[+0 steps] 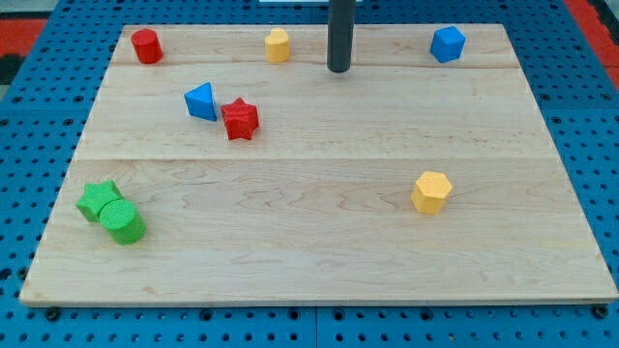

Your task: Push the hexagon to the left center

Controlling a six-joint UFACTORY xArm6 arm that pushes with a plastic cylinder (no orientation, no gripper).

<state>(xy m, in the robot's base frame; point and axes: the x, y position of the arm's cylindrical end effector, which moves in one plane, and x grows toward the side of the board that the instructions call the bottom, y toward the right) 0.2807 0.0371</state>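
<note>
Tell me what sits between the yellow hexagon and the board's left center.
Nothing visible blocks the yellow hexagon on a straight leftward path. The green blocks lie just below that spot. My tip is far above, with bare board between.

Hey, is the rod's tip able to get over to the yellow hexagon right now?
Probably yes. My tip sits near the view's top, and the wooden board between it and the yellow hexagon, toward the lower right, holds no blocks.

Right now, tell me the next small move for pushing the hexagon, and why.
Probably bring my tip down to the right of the yellow hexagon. The tip sits near the view's top, far from it, and pushing left needs contact on its right side.
</note>
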